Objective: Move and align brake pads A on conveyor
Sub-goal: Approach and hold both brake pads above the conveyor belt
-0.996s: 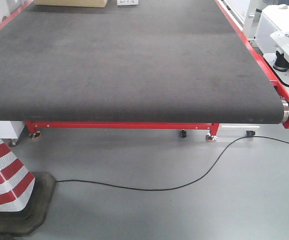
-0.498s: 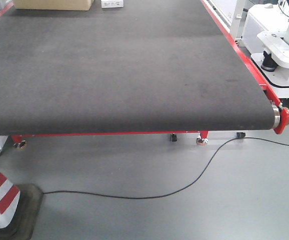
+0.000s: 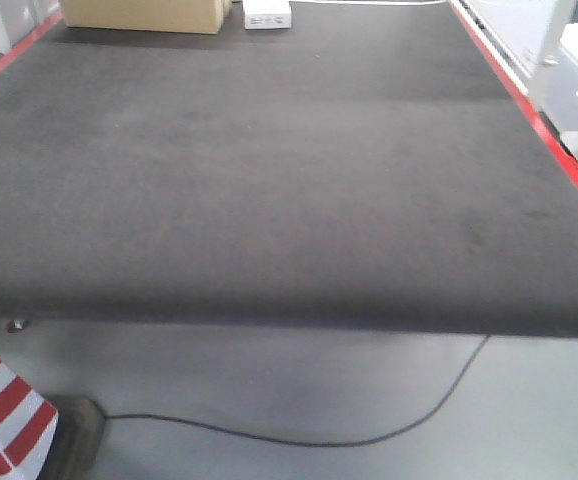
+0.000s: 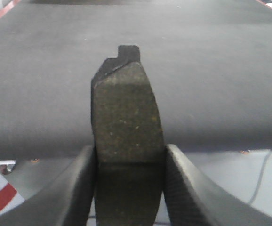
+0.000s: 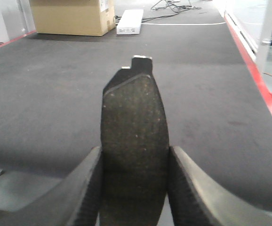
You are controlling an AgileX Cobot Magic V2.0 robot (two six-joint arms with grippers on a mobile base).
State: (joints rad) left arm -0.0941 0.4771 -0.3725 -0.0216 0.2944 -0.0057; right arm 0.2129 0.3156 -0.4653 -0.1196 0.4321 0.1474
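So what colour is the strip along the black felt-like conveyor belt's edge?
Red. The edge strip shows best in the exterior front-facing view.

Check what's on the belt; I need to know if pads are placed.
Nothing on the visible belt except a box and white unit at its far end. Beyond is cut off.

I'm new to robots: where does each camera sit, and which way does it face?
Front view: on the robot, facing along the conveyor toward a cardboard box; no arms show.
Left wrist: behind the left gripper, facing the conveyor; fingers clamp the left brake pad.
Right wrist: likewise; right gripper clamps the right brake pad.
Front and right wrist share the box.
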